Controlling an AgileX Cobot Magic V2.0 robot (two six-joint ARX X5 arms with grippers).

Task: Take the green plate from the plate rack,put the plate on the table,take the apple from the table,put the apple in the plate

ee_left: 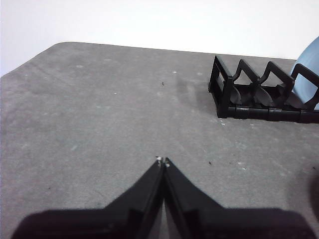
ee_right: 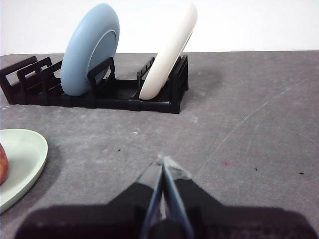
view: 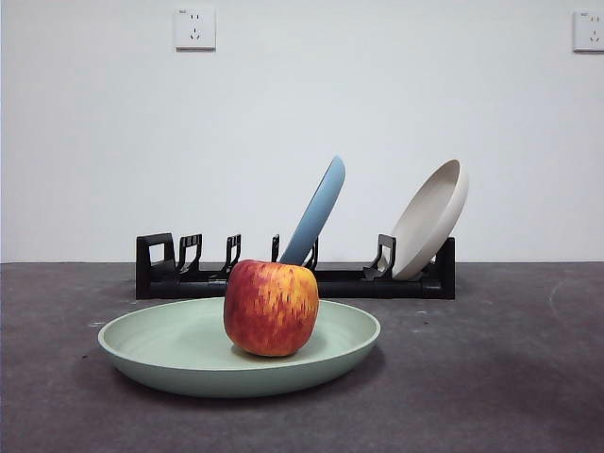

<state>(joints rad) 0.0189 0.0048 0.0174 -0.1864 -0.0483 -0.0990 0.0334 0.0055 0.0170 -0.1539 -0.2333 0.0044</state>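
Note:
The green plate point(view: 179, 354) lies flat on the dark grey table point(view: 491, 359), in front of the plate rack point(view: 189, 274). The apple point(view: 271, 307), red streaked with yellow, stands upright in the plate. The plate's edge point(ee_right: 25, 159) and a sliver of the apple point(ee_right: 2, 164) show in the right wrist view. My left gripper point(ee_left: 163, 161) is shut and empty above bare table, away from the rack's end point(ee_left: 249, 94). My right gripper point(ee_right: 163, 162) is shut and empty, beside the plate. Neither arm shows in the front view.
The rack holds a light blue plate point(view: 316, 209) and a cream-white plate point(view: 431, 217), both leaning in their slots; they also show in the right wrist view point(ee_right: 92, 47), point(ee_right: 172, 47). A white wall with two sockets stands behind the table.

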